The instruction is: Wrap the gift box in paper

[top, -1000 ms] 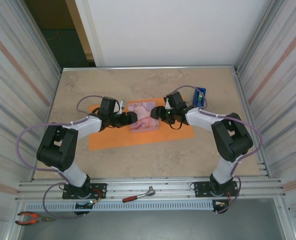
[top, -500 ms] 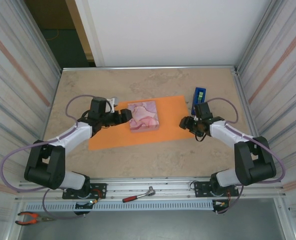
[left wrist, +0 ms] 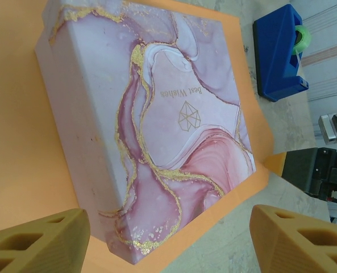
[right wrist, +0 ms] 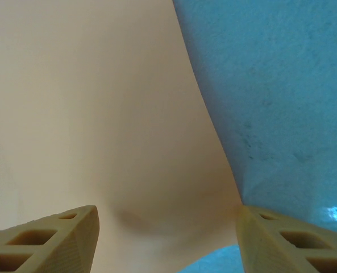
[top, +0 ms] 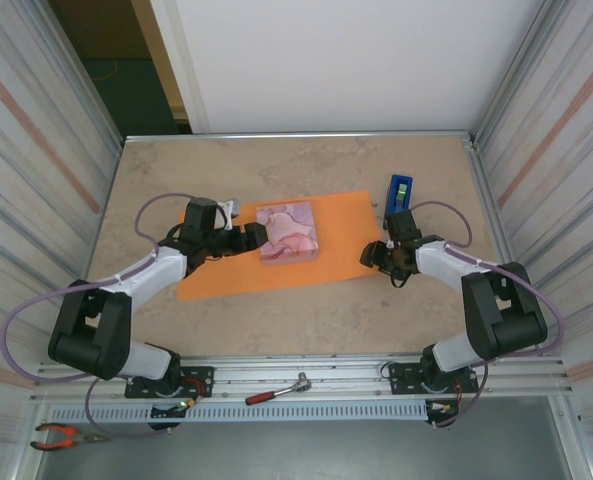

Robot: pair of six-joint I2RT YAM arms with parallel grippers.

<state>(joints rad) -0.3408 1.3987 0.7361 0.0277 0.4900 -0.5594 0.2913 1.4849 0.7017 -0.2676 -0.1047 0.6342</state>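
1. The gift box (top: 288, 231), a low pink-and-lilac marbled block, lies flat on the paper (top: 216, 278), toward the sheet's far edge and a little right of its middle. Nothing is folded over it yet.
2. A second ago both grippers are crowded against the box, one on each side. Half a second later they are drawn back and the box sits square and alone on the sheet.
3. Since then the left gripper (top: 259, 236) creeps back toward the box's left wall. It is now just beside that wall, though I cannot tell whether it touches.
4. The right gripper (top: 370, 252) swings out and settles low at the paper's near right corner, in front of the blue tape dispenser (top: 400, 193).
5. My reading is that placing the box is finished and the first fold is being set up, with the right arm going for the sheet's edge and the left steadying the box.
6. The left wrist view shows that gripper's tan fingers (left wrist: 40, 239) spread wide. The box's near corner lies between them and they hold nothing.
7. The right wrist view shows its fingers (right wrist: 43, 239) equally spread. The orange sheet's curved edge and corner run between them, not pinched, and whether a fingertip rests on the paper cannot be told.
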